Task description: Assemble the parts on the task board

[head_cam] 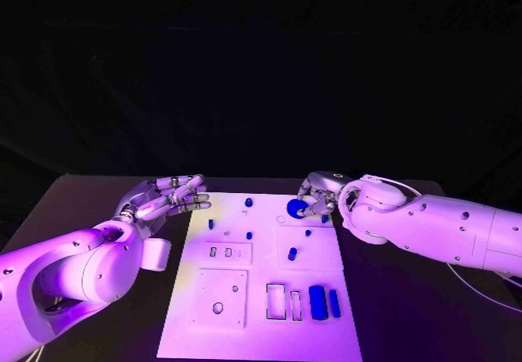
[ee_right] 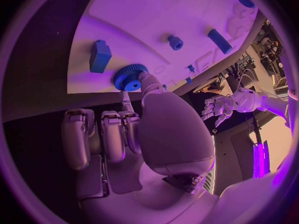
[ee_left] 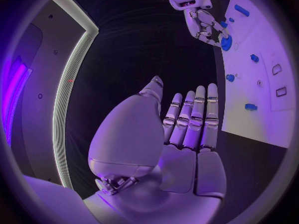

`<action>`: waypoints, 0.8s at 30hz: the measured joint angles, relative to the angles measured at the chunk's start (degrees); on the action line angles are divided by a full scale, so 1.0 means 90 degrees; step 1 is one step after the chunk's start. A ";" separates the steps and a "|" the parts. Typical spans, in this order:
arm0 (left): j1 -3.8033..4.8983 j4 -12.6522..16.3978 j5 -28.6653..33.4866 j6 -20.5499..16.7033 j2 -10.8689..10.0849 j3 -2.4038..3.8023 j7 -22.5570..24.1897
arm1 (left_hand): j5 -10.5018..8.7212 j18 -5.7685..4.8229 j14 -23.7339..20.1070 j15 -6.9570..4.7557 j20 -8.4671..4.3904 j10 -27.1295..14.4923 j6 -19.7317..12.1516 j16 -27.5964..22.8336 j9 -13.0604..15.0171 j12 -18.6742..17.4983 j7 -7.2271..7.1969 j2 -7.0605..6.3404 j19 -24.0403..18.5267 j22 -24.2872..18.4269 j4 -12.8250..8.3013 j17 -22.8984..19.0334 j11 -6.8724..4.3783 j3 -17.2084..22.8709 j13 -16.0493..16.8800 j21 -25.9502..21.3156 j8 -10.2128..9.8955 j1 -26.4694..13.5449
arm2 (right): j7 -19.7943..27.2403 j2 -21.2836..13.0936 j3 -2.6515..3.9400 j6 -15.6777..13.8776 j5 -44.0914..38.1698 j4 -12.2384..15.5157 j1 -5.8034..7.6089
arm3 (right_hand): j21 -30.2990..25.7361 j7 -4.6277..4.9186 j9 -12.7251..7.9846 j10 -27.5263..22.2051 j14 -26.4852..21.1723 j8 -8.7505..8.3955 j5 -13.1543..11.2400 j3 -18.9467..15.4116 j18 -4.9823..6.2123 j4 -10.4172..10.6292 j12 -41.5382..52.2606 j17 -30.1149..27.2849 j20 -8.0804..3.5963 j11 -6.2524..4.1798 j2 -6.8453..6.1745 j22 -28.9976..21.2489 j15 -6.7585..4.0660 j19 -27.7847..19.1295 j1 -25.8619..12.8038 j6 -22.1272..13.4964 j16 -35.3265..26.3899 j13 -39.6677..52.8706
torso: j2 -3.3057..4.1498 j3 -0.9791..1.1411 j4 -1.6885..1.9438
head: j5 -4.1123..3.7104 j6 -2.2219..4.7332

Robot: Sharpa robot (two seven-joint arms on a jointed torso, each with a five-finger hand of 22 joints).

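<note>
— Where, the blue gear (head_cam: pixel 296 208)?
— Toward one o'clock on the task board (head_cam: pixel 261 332); pinched at its rim in the right hand (head_cam: pixel 320 197) fingers (ee_right: pixel 147 82); axis upright.
— And the left hand (head_cam: pixel 165 197)?
— Ten o'clock off the board; fingers spread, grasping nothing; farther off.

The task board (head_cam: pixel 261 332) is lit brightly in violet against a black, dim background, and straight edges are bent in both wrist views.
</note>
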 measured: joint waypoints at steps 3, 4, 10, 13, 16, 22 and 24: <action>0.0000 0.0000 0.0000 0.0002 -0.0002 0.0000 -0.0005 | 0.0000 0.0000 0.0000 0.0000 0.0000 0.0000 0.0000 0.0000 0.0000 0.0000 0.0000 0.0000 0.0000 0.0000 0.0000 0.0000 0.0000 0.0000 0.0000 0.0000 0.0000 0.0000 | 0.0006 0.0007 0.0005 0.0029 0.0025 -0.0023 0.0005 | 0.0068 -0.0007 0.0002 0.0000 0.0000 0.0029 0.0053 0.0000 0.0000 0.0000 0.0000 0.0000 0.0000 0.0000 0.0072 0.0000 0.0000 0.0000 0.0002 0.0091 0.0000 0.0000 | -0.0001 -0.0002 0.0001 | -0.0007 -0.0005; 0.0000 0.0000 0.0000 0.0003 -0.0003 0.0000 -0.0007 | 0.0000 0.0000 -0.0013 0.0013 0.0000 0.0000 0.0000 0.0000 0.0000 -0.0003 0.0000 0.0000 0.0000 0.0000 0.0000 0.0000 0.0000 0.0000 0.0000 0.0000 0.0000 0.0000 | 0.0009 0.0009 0.0009 0.0041 0.0036 -0.0033 0.0007 | 0.0108 -0.0017 0.0003 0.0000 0.0000 0.0048 0.0088 0.0004 0.0001 0.0002 0.0000 0.0000 0.0000 0.0000 0.0113 0.0000 0.0000 0.0000 0.0044 0.0123 0.0000 0.0000 | -0.0001 -0.0002 0.0001 | -0.0010 -0.0006; 0.0000 -0.0002 0.0001 0.0015 -0.0008 0.0000 -0.0025 | 0.0000 0.0000 -0.0023 0.0022 0.0000 0.0000 0.0000 -0.0026 0.0000 -0.0039 0.0000 0.0000 0.0000 0.0008 0.0000 0.0000 0.0000 0.0000 0.0000 0.0025 -0.0025 0.0000 | 0.0025 0.0027 0.0021 0.0091 0.0081 -0.0068 0.0016 | 0.0148 -0.0027 0.0018 0.0000 0.0000 0.0048 0.0124 0.0065 0.0000 -0.0009 0.0000 -0.0001 0.0000 0.0000 0.0160 -0.0001 0.0000 0.0000 0.0091 0.0212 0.0000 -0.0001 | -0.0001 -0.0002 0.0004 | -0.0014 -0.0011; 0.0000 -0.0002 0.0002 0.0021 -0.0008 0.0000 -0.0034 | 0.0000 -0.0001 -0.0023 0.0022 0.0000 0.0000 0.0000 -0.0026 0.0000 -0.0039 0.0000 0.0000 0.0000 0.0008 0.0000 0.0000 0.0000 0.0000 0.0000 0.0025 -0.0025 0.0000 | 0.0033 0.0032 0.0024 0.0114 0.0097 -0.0079 0.0020 | 0.0148 -0.0027 0.0023 0.0000 0.0000 0.0048 0.0124 0.0066 0.0001 -0.0009 0.0000 -0.0001 0.0000 0.0000 0.0160 -0.0001 0.0000 0.0000 0.0092 0.0212 0.0000 -0.0001 | -0.0001 -0.0002 0.0004 | -0.0013 -0.0011; 0.0000 -0.0002 0.0002 0.0028 -0.0009 0.0000 -0.0041 | 0.0000 0.0000 -0.0045 0.0044 0.0000 0.0000 0.0000 -0.0026 0.0000 -0.0039 0.0000 0.0000 0.0000 0.0008 0.0000 -0.0001 0.0000 0.0000 0.0000 0.0025 -0.0025 0.0000 | 0.0036 0.0033 0.0026 0.0126 0.0104 -0.0081 0.0023 | 0.0148 -0.0054 0.0022 0.0000 0.0000 0.0047 0.0124 0.0065 0.0001 -0.0009 0.0000 -0.0001 0.0000 0.0000 0.0159 -0.0001 0.0000 0.0000 0.0092 0.0240 0.0000 -0.0001 | -0.0001 -0.0002 0.0004 | -0.0011 -0.0013; 0.0000 -0.0003 0.0002 0.0039 -0.0011 -0.0001 -0.0052 | 0.0000 0.0000 -0.0045 0.0044 0.0000 0.0000 0.0000 -0.0026 0.0000 -0.0039 0.0000 0.0000 0.0000 0.0008 0.0000 -0.0001 0.0000 0.0000 0.0000 0.0025 -0.0025 0.0000 | 0.0026 0.0024 0.0015 0.0049 0.0061 -0.0016 0.0008 | 0.0223 -0.0122 0.0026 0.0000 0.0002 0.0101 0.0123 0.0140 -0.0099 0.0027 -0.0001 -0.0001 0.0000 -0.0069 0.0208 -0.0002 -0.0003 0.0000 0.0044 0.0422 0.0000 -0.0002 | -0.0001 0.0001 0.0004 | -0.0006 -0.0016; 0.0000 -0.0004 0.0002 0.0041 -0.0011 -0.0001 -0.0055 | 0.0000 0.0000 -0.0045 0.0044 0.0000 0.0000 0.0000 -0.0026 0.0000 -0.0039 0.0000 0.0000 0.0000 0.0007 0.0000 -0.0001 0.0000 0.0000 0.0000 0.0025 -0.0025 0.0000 | 0.0010 0.0017 0.0003 -0.0044 0.0004 0.0041 -0.0013 | 0.0277 -0.0139 0.0026 0.0001 0.0021 0.0098 0.0174 0.0189 -0.0099 0.0007 -0.0001 -0.0002 -0.0026 -0.0069 0.0230 -0.0002 -0.0050 0.0026 0.0046 0.0506 0.0000 -0.0002 | 0.0000 0.0001 0.0004 | -0.0005 -0.0013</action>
